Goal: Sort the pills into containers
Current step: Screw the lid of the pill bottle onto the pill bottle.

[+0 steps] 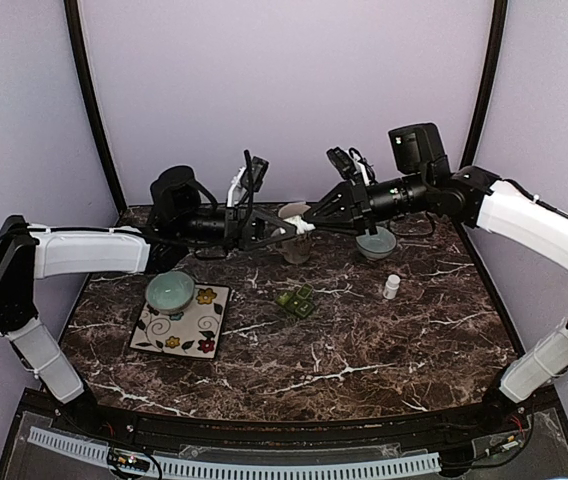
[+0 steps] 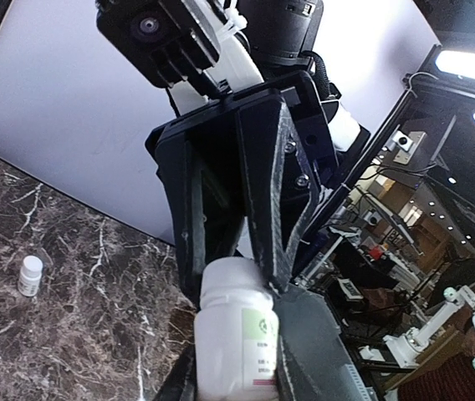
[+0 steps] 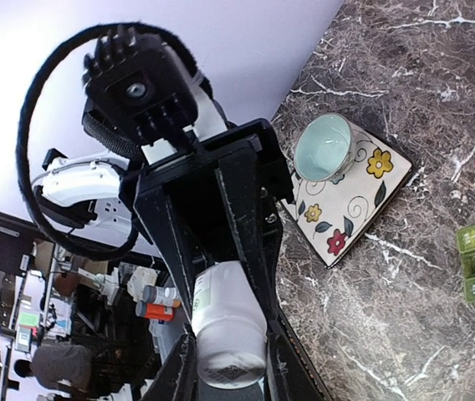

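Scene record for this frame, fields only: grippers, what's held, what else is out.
left gripper: shut on white bottle, label end
right gripper: shut on same bottle, other end
white bottle: midair, about over mug
pill box: green, in front of mug, no gripper on it
small vial: upright, right of pill box
left bowl: on flowered plate
back bowl: right of mug

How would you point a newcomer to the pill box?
On the dark marble table, find the floral plate at left. Right of it, near the middle, sits the pill box. It alone is a low green strip of square cells; the small white bottle farther right is round.
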You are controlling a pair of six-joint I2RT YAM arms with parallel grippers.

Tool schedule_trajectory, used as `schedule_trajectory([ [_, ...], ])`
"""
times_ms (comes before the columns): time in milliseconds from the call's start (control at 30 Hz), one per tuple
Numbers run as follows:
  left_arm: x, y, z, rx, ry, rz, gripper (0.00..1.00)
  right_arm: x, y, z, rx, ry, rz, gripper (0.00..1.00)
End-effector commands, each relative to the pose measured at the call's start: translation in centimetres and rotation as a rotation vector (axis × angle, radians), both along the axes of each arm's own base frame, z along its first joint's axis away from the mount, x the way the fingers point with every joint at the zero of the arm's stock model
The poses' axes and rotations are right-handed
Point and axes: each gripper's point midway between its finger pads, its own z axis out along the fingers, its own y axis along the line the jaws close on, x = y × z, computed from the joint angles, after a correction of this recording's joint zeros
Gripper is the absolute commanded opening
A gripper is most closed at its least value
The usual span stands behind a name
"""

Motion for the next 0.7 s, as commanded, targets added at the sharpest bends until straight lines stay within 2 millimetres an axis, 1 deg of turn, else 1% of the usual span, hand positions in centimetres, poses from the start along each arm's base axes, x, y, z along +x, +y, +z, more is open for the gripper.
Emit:
schedule_trajectory([
  [0, -1.5, -2.1, 3.4, -0.027, -0.228, 0.090, 0.00, -0.3, 2.2, -1.1, 0.046, 0.138, 0.020, 0.00],
  [67, -1.9, -2.7, 3.3, 0.002, -0.298, 0.127, 0.00, -0.4, 2.2, -1.5, 0.042, 0.173, 0.020, 0.00],
  [133, -1.9, -3.2, 3.4, 0.031, -0.375, 0.193, 0.00, -0.5, 2.0, -1.9, 0.035, 0.200, 0.018, 0.00],
  [200, -2.0, -3.5, 3.0, 0.066, -0.430, 0.234, 0.00, -0.5, 1.9, -2.2, 0.032, 0.224, 0.017, 0.00],
  [400, -2.3, -3.5, 2.6, 0.131, -0.623, 0.367, 0.00, -0.3, 1.6, -2.6, 0.057, 0.284, 0.013, 0.00],
  [667, -2.8, -3.8, 2.2, 0.207, -0.861, 0.479, 0.00, -0.1, 1.4, -2.8, 0.061, 0.308, 0.017, 0.00],
])
